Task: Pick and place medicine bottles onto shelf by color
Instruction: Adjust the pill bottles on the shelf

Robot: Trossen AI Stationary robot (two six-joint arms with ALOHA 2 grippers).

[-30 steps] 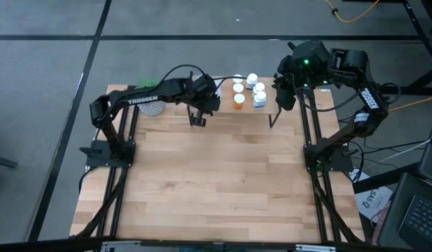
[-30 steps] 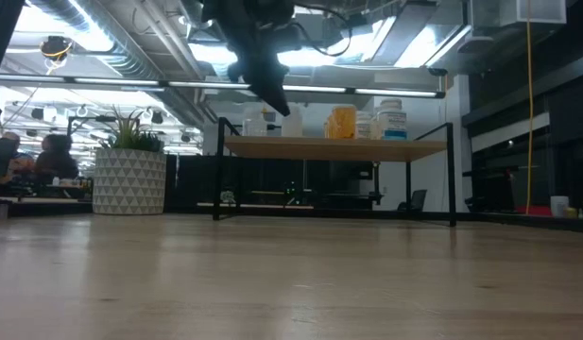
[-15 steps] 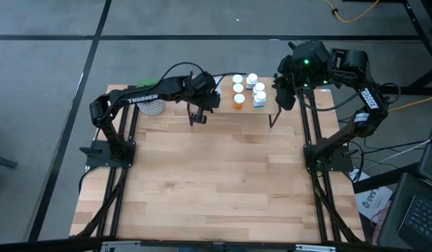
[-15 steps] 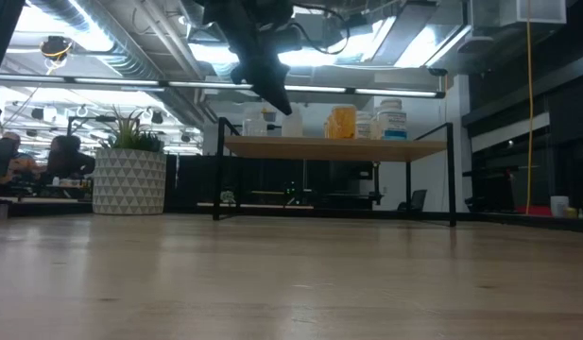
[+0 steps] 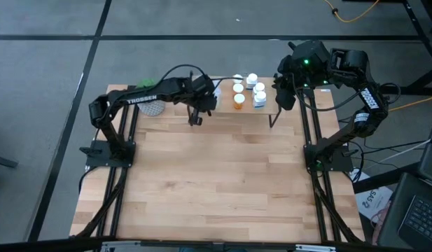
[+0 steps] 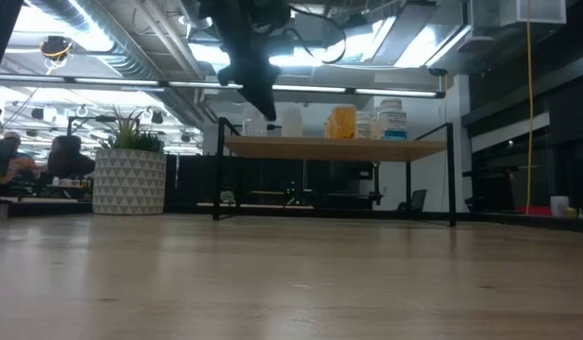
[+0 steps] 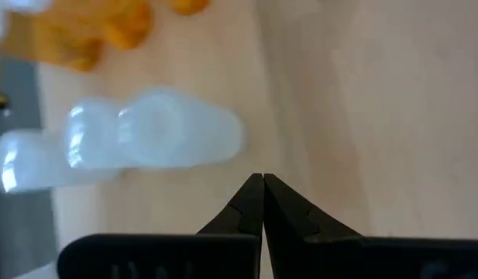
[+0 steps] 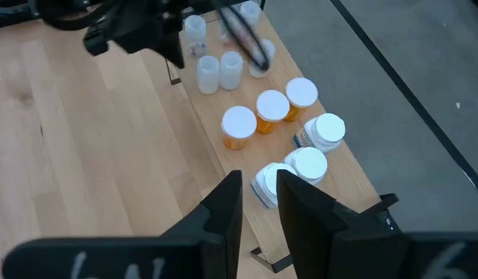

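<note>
my inventory, as i see it from the remote station:

- shelf (image 5: 233, 110): low light-wood board on thin black legs, standing at the far edge of the table (image 5: 216, 175), between the two arms. in the low view its top carries every bottle i can see.
- orange bottles (image 8: 256, 116): three with white caps, in a short row near the shelf's middle; the right wrist view shows them touching or just beside one another.
- white bottles (image 8: 308, 151): three slightly bigger ones, clustered just beside the orange row, toward the right arm's end of the shelf.
- pale clear bottles (image 8: 218, 71): at least four small ones grouped at the shelf's left end; in the left wrist view two or three of them sit blurred just ahead of the fingertips, apart from them.
- left gripper (image 5: 195, 119): hanging above the table at the shelf's left front corner, fingers pressed fully together, nothing between them.
- right gripper (image 5: 283, 98): parked above the shelf's right end, fingers set a narrow gap apart, nothing between them, no bottle touched.
- potted plant (image 6: 128, 170): green leaves in a white patterned pot, on the table to the left of the shelf, well apart from the bottles.
</note>
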